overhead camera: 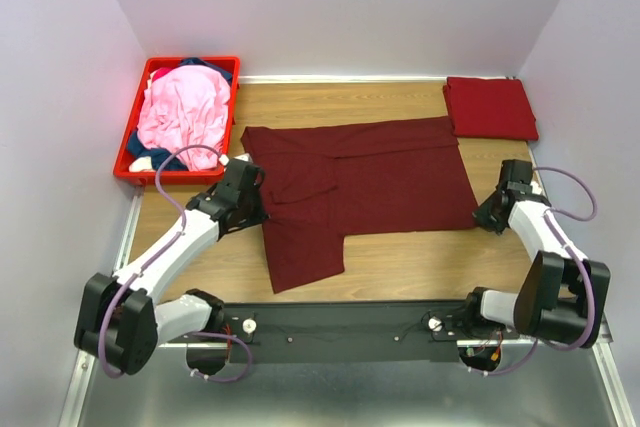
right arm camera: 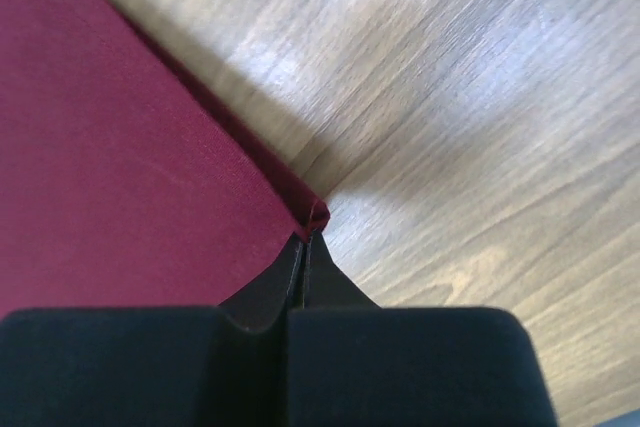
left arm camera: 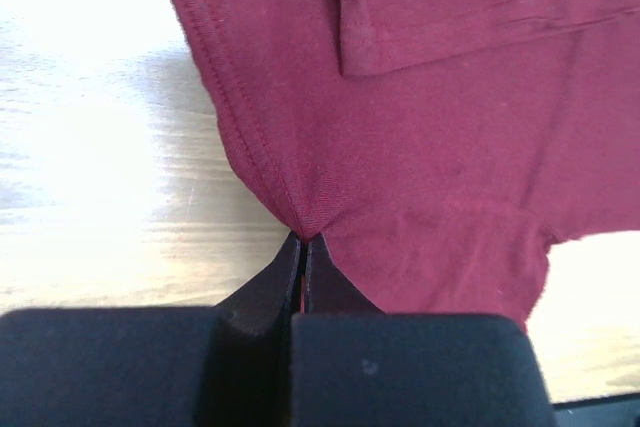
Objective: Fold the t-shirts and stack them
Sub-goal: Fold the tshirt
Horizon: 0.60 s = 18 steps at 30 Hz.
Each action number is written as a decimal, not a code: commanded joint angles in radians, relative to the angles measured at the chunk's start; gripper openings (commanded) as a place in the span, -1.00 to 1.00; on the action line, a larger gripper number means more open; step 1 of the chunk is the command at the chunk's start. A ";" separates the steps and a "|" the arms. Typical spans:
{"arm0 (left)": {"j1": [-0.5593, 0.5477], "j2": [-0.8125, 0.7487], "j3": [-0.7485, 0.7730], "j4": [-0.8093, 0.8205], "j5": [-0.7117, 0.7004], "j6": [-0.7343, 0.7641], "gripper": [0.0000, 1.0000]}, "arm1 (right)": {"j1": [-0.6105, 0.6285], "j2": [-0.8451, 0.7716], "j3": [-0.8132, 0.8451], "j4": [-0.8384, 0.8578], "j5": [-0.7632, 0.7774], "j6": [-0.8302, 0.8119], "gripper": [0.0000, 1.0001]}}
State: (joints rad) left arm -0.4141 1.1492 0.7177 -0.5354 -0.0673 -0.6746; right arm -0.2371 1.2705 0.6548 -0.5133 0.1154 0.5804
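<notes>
A dark maroon t-shirt lies partly folded on the wooden table. My left gripper is shut on its left edge, and the pinched hem shows in the left wrist view. My right gripper is shut on the shirt's near right corner, seen in the right wrist view. A folded maroon shirt lies at the far right. Pink and navy shirts fill the crate.
The red plastic crate stands at the far left, just beyond my left arm. White walls close in the table on three sides. A metal rail with the arm bases runs along the near edge.
</notes>
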 commanded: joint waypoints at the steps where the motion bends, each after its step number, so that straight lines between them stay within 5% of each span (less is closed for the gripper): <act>1: -0.003 -0.069 -0.003 -0.052 0.024 -0.011 -1.00 | -0.007 -0.069 0.025 -0.062 0.012 0.027 -0.99; 18: 0.126 0.130 0.181 0.000 -0.037 0.153 -1.00 | -0.007 0.222 0.344 0.019 -0.109 0.002 -0.99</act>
State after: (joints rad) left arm -0.3248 1.2560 0.8543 -0.5655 -0.0917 -0.5823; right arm -0.2375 1.4330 0.9363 -0.5266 0.0265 0.5831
